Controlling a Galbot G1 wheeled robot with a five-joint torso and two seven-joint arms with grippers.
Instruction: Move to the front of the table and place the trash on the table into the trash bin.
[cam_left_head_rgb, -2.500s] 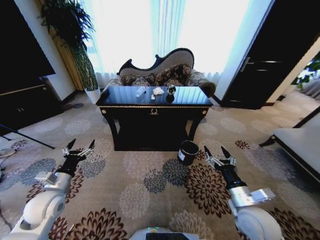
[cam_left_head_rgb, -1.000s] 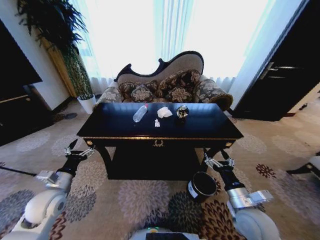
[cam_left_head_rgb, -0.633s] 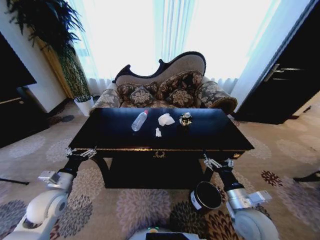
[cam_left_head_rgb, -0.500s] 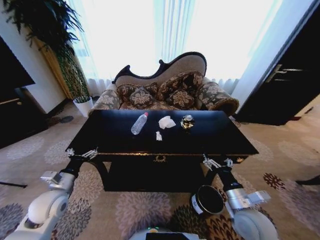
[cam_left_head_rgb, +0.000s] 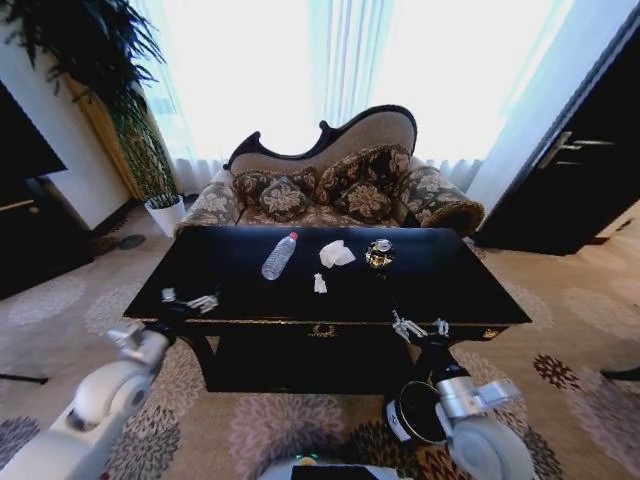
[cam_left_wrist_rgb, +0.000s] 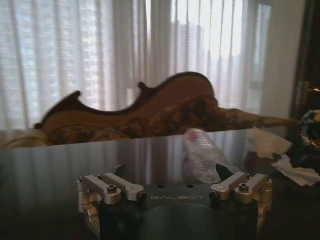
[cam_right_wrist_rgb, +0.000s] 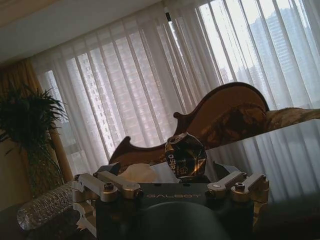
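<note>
Progress so far: we're parked at the front of the glossy black wooden table with gold trim (cam_left_head_rgb: 250, 300), so we'd call the driving part done, but none of the trash has gone anywhere yet. The clear ribbed plastic bottle with the red cap (cam_left_head_rgb: 279, 256), lumpy white tissue (cam_left_head_rgb: 335, 254), tiny white scrap (cam_left_head_rgb: 319, 284) and small dark shiny round object (cam_left_head_rgb: 379, 253) all sit mid-table toward the back edge. The small black cylindrical trash bin (cam_left_head_rgb: 412, 412) stands on the carpet under the front right corner. Left gripper (cam_left_head_rgb: 189, 299) hovers over the front left edge, fingers spread, holding nothing. Right gripper (cam_left_head_rgb: 419, 326) sits at the front edge right of centre, also spread and empty.
</note>
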